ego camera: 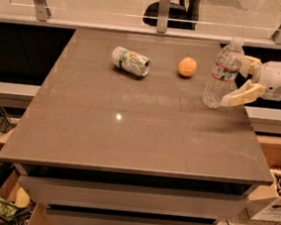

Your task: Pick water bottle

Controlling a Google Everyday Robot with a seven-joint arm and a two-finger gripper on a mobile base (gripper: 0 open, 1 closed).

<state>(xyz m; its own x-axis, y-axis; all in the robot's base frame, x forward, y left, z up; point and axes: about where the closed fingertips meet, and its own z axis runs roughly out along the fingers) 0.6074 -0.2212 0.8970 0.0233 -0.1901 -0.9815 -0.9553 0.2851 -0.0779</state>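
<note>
Gaping just beside 1 upright water bottle (222,75), 1 claw (234,82); on the table (128,133) 1 toppled can (130,62), 1 orange (187,67)

You see a cream pincer (234,81) beside the clear, white-capped water bottle (221,75); orange ball (187,67), green-white can (130,62), glossy brown desk (128,133).

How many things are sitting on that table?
3: a can on its side at back left, an orange at back centre, and the water bottle upright at back right, the open gripper close beside it on the right. None seem hidden.
</note>
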